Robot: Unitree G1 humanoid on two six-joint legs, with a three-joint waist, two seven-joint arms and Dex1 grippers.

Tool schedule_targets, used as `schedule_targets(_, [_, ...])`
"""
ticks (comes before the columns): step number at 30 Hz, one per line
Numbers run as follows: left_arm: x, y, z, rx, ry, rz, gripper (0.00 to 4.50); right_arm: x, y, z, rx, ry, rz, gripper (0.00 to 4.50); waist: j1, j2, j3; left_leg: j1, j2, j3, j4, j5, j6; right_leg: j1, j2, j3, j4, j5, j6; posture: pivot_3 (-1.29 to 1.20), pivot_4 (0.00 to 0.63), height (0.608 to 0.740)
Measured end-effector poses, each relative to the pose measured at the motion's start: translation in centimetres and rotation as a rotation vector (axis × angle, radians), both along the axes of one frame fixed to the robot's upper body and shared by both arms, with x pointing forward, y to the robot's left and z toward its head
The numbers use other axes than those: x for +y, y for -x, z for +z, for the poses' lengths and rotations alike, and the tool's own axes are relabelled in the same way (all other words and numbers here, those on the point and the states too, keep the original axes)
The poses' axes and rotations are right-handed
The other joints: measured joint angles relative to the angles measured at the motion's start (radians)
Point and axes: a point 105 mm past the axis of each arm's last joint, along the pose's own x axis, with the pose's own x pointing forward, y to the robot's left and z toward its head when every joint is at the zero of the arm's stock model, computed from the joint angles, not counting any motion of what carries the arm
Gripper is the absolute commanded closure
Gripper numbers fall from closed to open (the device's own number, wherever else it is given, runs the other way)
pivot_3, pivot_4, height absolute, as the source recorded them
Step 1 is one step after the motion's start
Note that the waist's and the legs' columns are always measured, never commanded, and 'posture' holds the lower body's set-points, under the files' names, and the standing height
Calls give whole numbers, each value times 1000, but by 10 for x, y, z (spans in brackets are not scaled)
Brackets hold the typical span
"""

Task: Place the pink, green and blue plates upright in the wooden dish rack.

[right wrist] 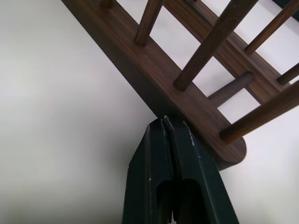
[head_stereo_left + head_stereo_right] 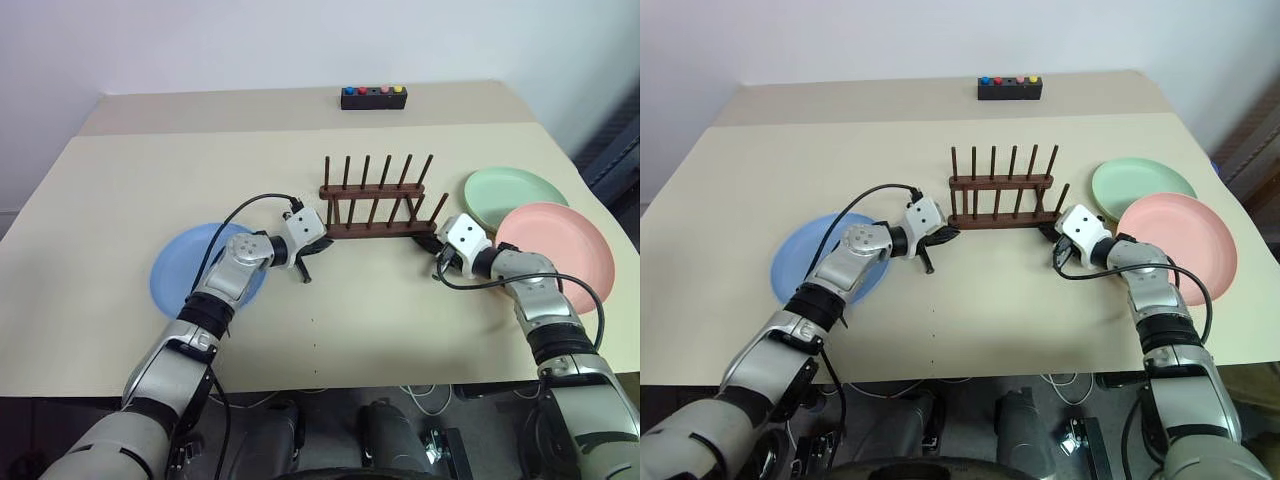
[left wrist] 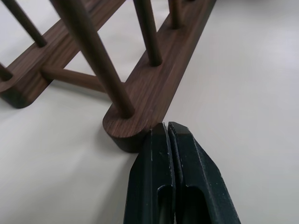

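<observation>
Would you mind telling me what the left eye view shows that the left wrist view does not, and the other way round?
The left eye view alone takes in the blue plate, green plate and pink plate lying flat on the table, the black button box and the right gripper. The left wrist view alone gives the close detail: the left gripper shut, its tips at the rounded end of the near base bar. Both share the wooden dish rack, standing without plates.

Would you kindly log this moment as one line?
left hand: shut, at rack left end | right hand: shut, at right end | blue plate, green plate, pink plate: flat on table
</observation>
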Motion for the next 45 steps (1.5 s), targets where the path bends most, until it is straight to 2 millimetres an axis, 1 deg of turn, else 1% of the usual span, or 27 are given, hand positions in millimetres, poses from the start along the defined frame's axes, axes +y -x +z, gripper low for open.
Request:
schedule_targets(6, [-4,-2,-1,-36,-11,-6,4474,5,-6,-2,-13,-11,-6,4500,0,0,0,0,0,0,0,0,0,0,0,0,0,0,0,0,150,740])
schedule_targets(12, [-7,-5,0,-55,-8,3,4474,3,-14,0,-36,-24,-46,4500,1,0,0,0,0,0,0,0,-1,0,0,0,0,0,0,0,150,740])
schedule_targets(21, [-5,-10,1,-58,-15,16,4474,6,-16,4,-61,-32,-45,4500,-5,0,0,0,0,0,0,0,-1,0,0,0,0,0,0,0,150,740])
schedule_targets(26, [-1,-14,3,-28,-2,66,4474,7,-17,9,-62,-58,-34,4500,-15,0,0,0,0,0,0,0,0,0,0,0,0,0,0,0,150,740])
schedule_targets(28, [2,-15,4,-12,-1,90,4474,8,-16,15,-69,-82,-21,4500,-18,0,0,0,0,0,-1,0,0,-1,0,0,1,0,0,0,150,740])
schedule_targets(31, [6,-6,5,37,38,70,4474,8,-11,24,-75,-97,13,4500,-19,0,0,-1,0,0,-2,1,-1,-3,0,0,1,0,0,0,150,740])
schedule_targets(34, [11,10,10,71,83,16,4474,6,-1,29,-58,-104,42,4500,-18,0,0,-3,0,0,-1,1,-1,-4,-1,0,1,0,0,0,150,740])
schedule_targets(36, [15,23,18,90,120,-24,4474,2,5,34,-51,-114,52,4500,-17,0,0,-4,0,0,-1,1,-1,-5,-2,1,1,0,0,0,150,740])
schedule_targets(38, [18,35,31,115,186,-67,4474,-2,10,46,-57,-132,56,4500,-15,0,0,-4,0,-2,0,0,0,-4,-2,1,1,0,0,0,150,740])
schedule_targets(39, [19,41,38,141,237,-87,4237,-3,12,52,-61,-148,56,4500,-14,0,0,-5,0,-2,0,0,0,-4,-2,1,1,0,0,0,150,740])
schedule_targets(40, [21,48,49,164,284,-117,3931,-3,15,59,-68,-163,68,4256,-14,0,0,-5,0,-2,0,0,1,-4,-2,1,1,0,0,0,150,740])
schedule_targets(42, [28,54,66,184,337,-147,3128,-3,22,69,-63,-183,86,3731,-14,0,0,-5,0,-2,0,-1,1,-4,-2,1,1,0,0,0,150,740])
schedule_targets(43, [35,56,75,186,362,-147,2604,-4,26,73,-54,-210,93,3280,-15,0,0,-4,0,-2,0,-1,2,-4,-2,1,1,0,0,0,150,740])
schedule_targets(44, [43,57,84,188,386,-144,2201,-5,31,76,-38,-241,99,2851,-15,0,0,-4,0,-2,0,-1,2,-4,-2,1,1,0,0,0,150,740])
schedule_targets(45, [50,58,90,185,394,-140,1689,-5,35,78,-27,-261,104,2378,-15,0,0,-4,0,-2,0,-1,2,-4,-2,1,1,0,0,0,150,740])
